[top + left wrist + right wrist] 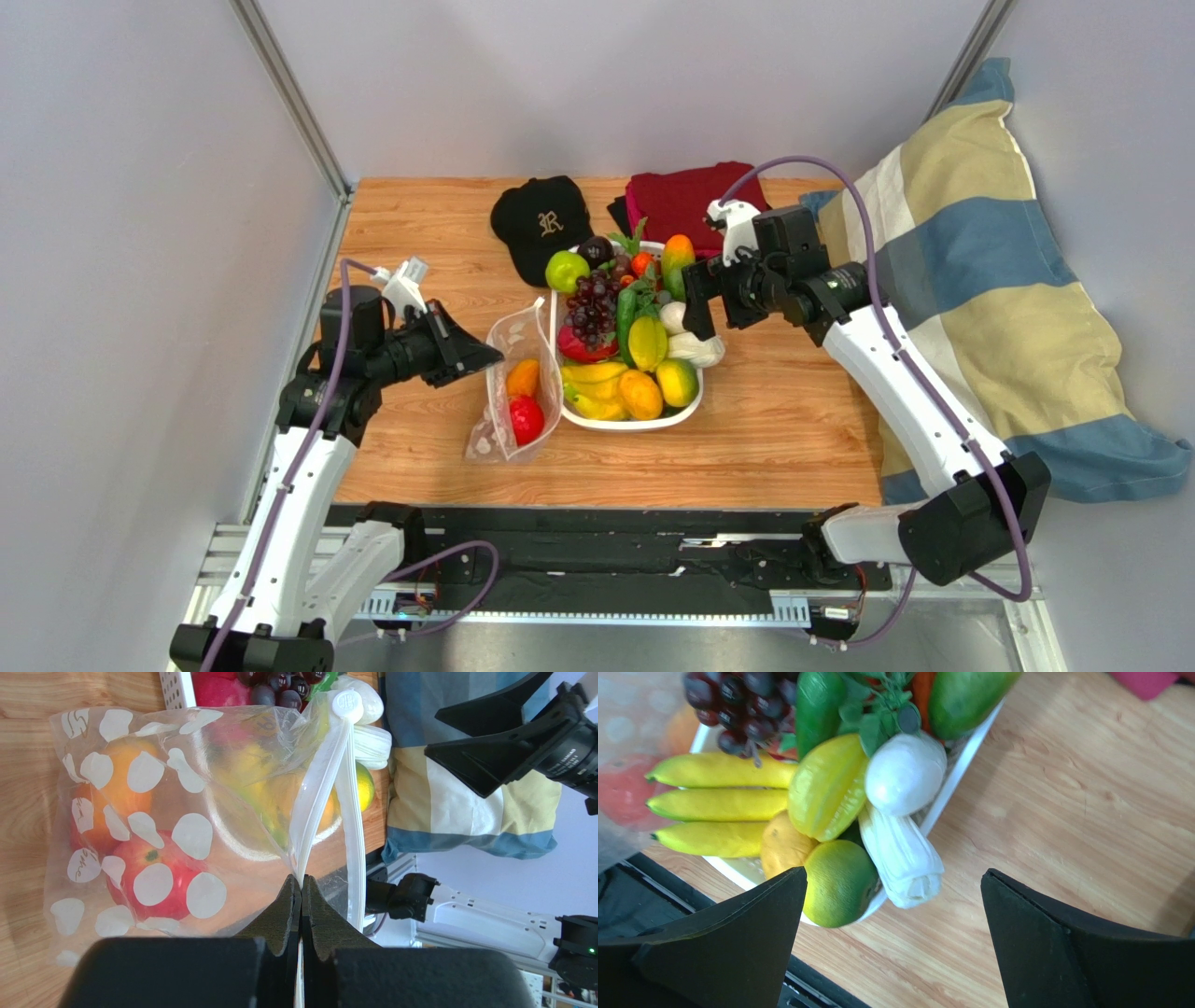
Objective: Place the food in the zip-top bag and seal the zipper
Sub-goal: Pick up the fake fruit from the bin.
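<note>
Left wrist view first: the left pincer [300, 882] is clamped right down, its black tips pressed together on a white strip of the zipper [353, 822]. From the slider at the far end the two zipper strips fan apart towards the pincer, so the mouth of the zip-top bag [140, 805] gapes just ahead of the tips. Inside the dotted film, ahead of this pincer and off to one side, sit a red fruit [151, 875] with a green stalk and an orange fruit [116, 763].

Up to the top external view: the bag [516, 385] hangs over the wooden table [786, 434], directly in front of the left pincer [481, 360] and just beside the white tray [687, 416].

Across the tray, the right pincer [706, 298] hangs over its far end. The right wrist view shows its fingers spread as wide as they go, with nothing between them. Under that open gap [894, 873] lies a white leafy vegetable [899, 850], and a round green fruit [840, 882] is close by one finger. Further ahead of the tips come a yellow star fruit [826, 787], three bananas [717, 805] and a dark grape bunch [738, 707], all heaped in the tray.
</note>
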Available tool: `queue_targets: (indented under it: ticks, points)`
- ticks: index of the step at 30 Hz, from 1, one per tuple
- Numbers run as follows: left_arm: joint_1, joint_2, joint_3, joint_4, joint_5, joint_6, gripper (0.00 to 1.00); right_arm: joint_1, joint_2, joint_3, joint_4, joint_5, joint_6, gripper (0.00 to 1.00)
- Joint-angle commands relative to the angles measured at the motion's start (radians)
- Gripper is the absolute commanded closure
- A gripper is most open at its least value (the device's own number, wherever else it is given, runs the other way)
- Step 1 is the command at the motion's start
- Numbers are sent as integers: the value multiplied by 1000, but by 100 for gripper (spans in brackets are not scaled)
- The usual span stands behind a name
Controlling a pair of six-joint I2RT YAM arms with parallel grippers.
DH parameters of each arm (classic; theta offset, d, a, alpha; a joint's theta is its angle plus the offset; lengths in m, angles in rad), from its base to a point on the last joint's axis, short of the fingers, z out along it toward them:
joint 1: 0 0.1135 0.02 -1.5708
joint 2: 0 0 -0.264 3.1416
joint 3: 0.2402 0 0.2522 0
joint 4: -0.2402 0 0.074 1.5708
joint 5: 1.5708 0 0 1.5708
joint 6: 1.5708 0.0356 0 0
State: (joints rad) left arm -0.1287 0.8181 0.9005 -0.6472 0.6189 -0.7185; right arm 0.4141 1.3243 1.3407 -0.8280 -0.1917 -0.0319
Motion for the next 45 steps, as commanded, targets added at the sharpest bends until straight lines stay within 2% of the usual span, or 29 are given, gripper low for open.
queue_targets:
  ticks: [1,6,9,13,16,21,23,25,39,45]
  points:
    - [6,-19,15,4,-5,16,100,-31,19,-26,-33,-14,-34,0]
    - [6,-17,20,0,-5,24,100,-57,30,-25,-62,-113,-46,1]
    - [6,-19,18,-3,-5,24,100,-48,3,-52,-83,-205,-33,5]
    - [6,-19,15,3,-2,17,100,-9,-59,-103,-80,-222,-14,9]
    - [6,-19,12,4,-4,17,100,52,-106,-138,-71,-200,9,12]
    - [6,-17,11,8,-1,10,100,156,-132,-187,-30,-69,58,17]
    - [6,-16,12,8,-4,11,100,161,-110,-199,-17,-16,76,21]
    - [6,-19,14,9,-8,10,100,161,-88,-195,-13,27,84,21]
    - [9,-20,-3,6,-31,8,100,181,50,-178,44,40,150,22]
    - [17,-11,0,-2,-28,1,100,181,99,-167,43,35,165,26]
